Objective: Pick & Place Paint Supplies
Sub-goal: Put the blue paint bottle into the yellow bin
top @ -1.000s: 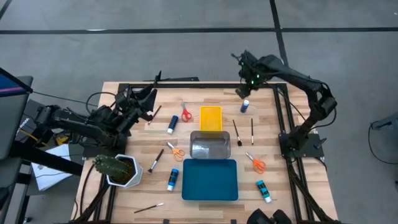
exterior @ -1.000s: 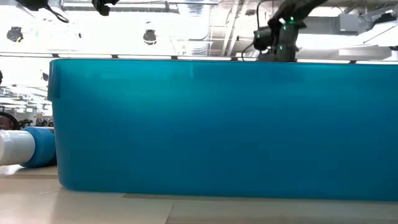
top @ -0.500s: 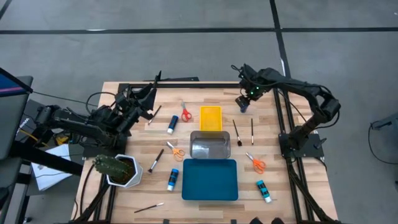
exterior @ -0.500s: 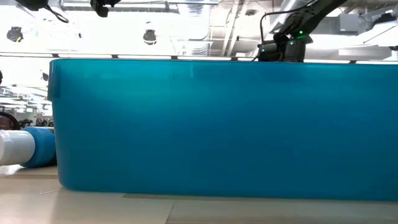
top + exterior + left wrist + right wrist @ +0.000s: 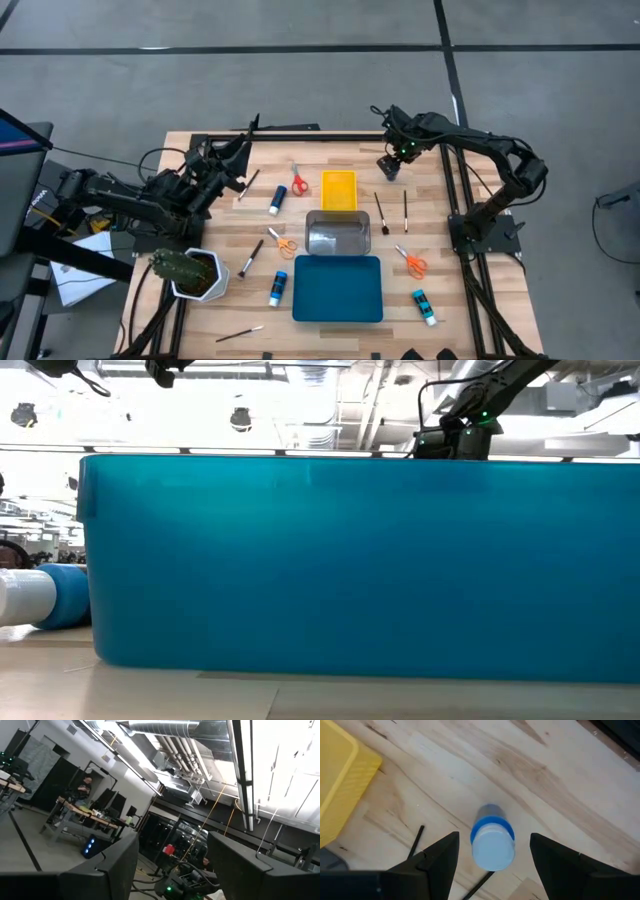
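Note:
My right gripper (image 5: 392, 166) is open, low over the table's far right part. In the right wrist view its fingers (image 5: 492, 865) stand on either side of a small blue bottle (image 5: 492, 827) without touching it. The bottle's white cap (image 5: 493, 852) points toward the camera. In the high view the gripper hides this bottle. My left gripper (image 5: 236, 160) is open and waits at the far left; its wrist view shows only the room between its fingers (image 5: 172, 870). Other bottles (image 5: 276, 201) (image 5: 279, 288) (image 5: 424, 307), scissors (image 5: 299, 184) (image 5: 412, 263) and brushes (image 5: 380, 212) lie flat on the table.
A yellow tray (image 5: 339, 176) sits just left of my right gripper, with a clear tray (image 5: 332, 216) and a blue tray (image 5: 338, 312) nearer; the blue tray's wall (image 5: 360, 560) fills the low view. Two brushes (image 5: 405, 211) lie near the bottle. A cactus pot (image 5: 193, 275) stands near left.
My right gripper has come down and toward the table's near edge, from above the far frame rail until its fingers straddle the blue bottle. It covers the bottle in the high view. In the last half second it has held still.

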You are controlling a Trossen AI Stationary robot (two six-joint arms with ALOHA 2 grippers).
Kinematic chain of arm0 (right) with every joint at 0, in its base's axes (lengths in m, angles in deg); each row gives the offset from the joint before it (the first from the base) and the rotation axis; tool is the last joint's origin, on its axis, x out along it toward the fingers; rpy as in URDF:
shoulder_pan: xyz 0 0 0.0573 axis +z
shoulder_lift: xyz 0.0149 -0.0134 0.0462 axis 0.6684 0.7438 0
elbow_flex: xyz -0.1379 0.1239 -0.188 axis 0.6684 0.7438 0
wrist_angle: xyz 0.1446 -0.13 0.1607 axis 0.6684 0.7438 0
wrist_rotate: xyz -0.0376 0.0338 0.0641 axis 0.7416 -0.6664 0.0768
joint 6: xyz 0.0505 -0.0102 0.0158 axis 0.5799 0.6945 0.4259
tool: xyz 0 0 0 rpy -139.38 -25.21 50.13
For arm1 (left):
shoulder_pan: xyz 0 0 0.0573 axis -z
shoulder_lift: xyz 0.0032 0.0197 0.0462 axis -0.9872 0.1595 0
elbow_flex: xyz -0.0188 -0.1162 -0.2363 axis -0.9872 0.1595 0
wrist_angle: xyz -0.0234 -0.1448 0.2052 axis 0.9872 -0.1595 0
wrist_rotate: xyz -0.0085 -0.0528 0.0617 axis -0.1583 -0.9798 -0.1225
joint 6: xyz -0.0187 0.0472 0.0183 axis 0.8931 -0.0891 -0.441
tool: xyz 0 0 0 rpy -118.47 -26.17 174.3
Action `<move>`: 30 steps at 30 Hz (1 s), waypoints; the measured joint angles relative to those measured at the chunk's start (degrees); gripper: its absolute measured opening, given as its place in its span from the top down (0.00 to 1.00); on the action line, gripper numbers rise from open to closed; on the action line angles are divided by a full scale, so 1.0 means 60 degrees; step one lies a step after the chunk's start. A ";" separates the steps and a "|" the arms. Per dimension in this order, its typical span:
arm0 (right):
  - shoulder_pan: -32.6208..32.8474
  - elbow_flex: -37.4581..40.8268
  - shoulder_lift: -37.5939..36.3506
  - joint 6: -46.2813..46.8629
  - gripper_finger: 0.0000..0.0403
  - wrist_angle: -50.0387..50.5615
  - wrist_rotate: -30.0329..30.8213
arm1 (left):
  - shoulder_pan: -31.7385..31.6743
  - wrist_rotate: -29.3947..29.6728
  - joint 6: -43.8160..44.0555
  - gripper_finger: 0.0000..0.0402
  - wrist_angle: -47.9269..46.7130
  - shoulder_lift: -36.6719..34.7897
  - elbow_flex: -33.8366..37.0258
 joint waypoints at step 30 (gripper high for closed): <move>0.0007 -0.0008 0.0077 -0.0153 0.49 0.0054 -0.0007 | 0.0001 -0.0104 0.0016 0.42 -0.0007 0.0000 0.0004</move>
